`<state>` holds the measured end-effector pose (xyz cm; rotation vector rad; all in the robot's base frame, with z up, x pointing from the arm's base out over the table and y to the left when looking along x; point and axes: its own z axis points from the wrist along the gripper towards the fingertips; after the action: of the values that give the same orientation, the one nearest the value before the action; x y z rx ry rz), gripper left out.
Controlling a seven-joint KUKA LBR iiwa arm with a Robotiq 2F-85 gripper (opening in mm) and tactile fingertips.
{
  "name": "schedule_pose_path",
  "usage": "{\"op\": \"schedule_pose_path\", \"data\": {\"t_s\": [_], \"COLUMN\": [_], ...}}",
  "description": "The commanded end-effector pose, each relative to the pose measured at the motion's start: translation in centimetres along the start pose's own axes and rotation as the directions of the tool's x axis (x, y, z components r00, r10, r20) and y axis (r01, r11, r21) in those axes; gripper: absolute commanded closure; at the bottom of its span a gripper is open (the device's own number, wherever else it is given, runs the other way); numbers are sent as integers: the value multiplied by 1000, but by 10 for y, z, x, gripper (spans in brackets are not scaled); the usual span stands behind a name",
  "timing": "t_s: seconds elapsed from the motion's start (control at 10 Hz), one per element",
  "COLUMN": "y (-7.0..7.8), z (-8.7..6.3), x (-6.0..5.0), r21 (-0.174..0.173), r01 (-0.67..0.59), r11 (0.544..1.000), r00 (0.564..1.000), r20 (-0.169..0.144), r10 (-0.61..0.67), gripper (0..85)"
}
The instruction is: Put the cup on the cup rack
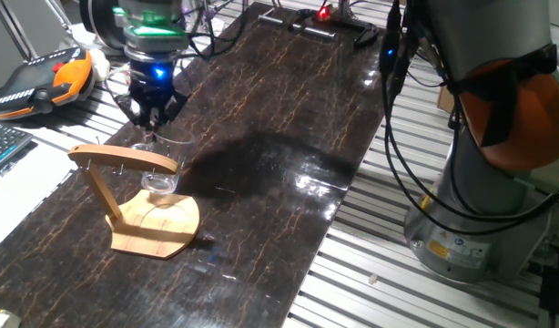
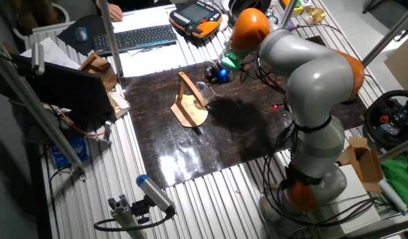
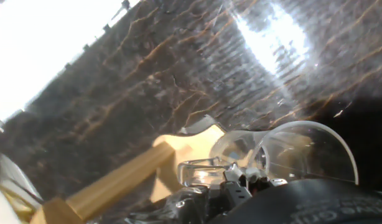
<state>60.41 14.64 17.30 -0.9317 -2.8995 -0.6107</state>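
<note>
Best done slowly: light wooden cup rack (image 1: 143, 214) with curved top arm at the left, small clear glass cup (image 1: 157, 164) just right of that arm, handle to be guided onto a small hook without knocking the slanted post. End effector (image 1: 152, 117) clenched on the cup's rim, holding it above the rack's flat base on the dark marbled table (image 1: 289, 137). See-through, thick-based, glinting; handle hard to make out.
</note>
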Motion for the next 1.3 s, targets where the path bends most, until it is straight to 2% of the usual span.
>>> {"op": "schedule_pose_path", "data": {"t_s": [0.0, 0.1, 0.4, 0.6, 0.8, 0.9, 1.0, 1.2], "y": [0, 1, 1, 1, 1, 1, 1, 1], "z": [0, 0, -1, -1, -1, -1, -1, -1], "x": [0, 2, 3, 3, 3, 3, 3, 3], "r21": [-44, -37, -39, -56, -110, -126, -134, -142], "r01": [-181, -179, -163, -158, -178, -168, -164, -157], "r11": [983, 983, 986, 986, 978, 978, 977, 977], "r00": [981, 980, 982, 985, 984, 986, 986, 988], "r20": [65, 78, 86, 59, -8, -22, -29, -13], "r10": [183, 182, 166, 161, 179, 167, 161, 157], "gripper": [840, 840, 840, 840, 840, 840, 840, 840]}}
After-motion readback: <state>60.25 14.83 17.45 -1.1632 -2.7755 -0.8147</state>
